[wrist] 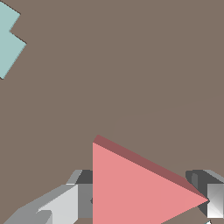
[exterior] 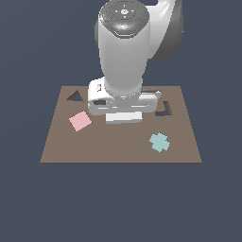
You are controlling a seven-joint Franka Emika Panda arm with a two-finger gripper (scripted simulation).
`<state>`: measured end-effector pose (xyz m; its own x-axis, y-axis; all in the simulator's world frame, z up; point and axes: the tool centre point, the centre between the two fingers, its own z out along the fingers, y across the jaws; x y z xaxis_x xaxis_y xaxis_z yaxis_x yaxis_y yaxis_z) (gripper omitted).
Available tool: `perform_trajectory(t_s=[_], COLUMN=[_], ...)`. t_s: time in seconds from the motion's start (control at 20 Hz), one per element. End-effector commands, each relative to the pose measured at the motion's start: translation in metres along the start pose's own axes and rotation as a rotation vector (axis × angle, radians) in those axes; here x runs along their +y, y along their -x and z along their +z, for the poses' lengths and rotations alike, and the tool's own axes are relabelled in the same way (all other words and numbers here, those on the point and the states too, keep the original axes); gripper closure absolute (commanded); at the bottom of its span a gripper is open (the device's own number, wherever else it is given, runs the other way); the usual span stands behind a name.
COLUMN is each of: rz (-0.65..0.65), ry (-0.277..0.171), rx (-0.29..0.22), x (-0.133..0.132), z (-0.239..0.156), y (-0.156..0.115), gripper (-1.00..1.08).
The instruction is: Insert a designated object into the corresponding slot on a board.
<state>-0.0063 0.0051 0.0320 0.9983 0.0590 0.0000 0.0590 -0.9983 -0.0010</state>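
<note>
In the wrist view the coral-red triangle block (wrist: 135,188) sits between the fingers of my gripper (wrist: 148,200). One finger (wrist: 65,203) presses its flat edge and the other finger (wrist: 213,197) meets its tip, so the gripper is shut on it. In the exterior view the hand (exterior: 123,109) hangs low over the middle of the brown board (exterior: 118,146) and hides both the fingers and the triangle. The dark triangular slot (exterior: 74,97) lies at the board's far corner on the exterior view's left, apart from the hand. I cannot tell whether the triangle touches the board.
A pink square (exterior: 80,121) lies on the board just in front of the triangular slot. A teal piece (exterior: 159,142) (wrist: 9,41) rests toward the exterior view's right. A dark L-shaped cut-out (exterior: 164,108) shows beside the hand.
</note>
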Motion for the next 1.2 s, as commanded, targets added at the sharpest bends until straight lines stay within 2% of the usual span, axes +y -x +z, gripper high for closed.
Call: perform_trajectory(t_s=[0.0,0.55,1.15], rz=[-0.088,-0.536,-0.994], ry=[0.0,0.0,0.0], rx=[0.0,0.0,-0.001], x=[-0.002,0.001,0.025], z=[-0.001,-0.002,-0.004], y=[0.009,0.054,0.094], gripper=[1.08,1.08,1.08])
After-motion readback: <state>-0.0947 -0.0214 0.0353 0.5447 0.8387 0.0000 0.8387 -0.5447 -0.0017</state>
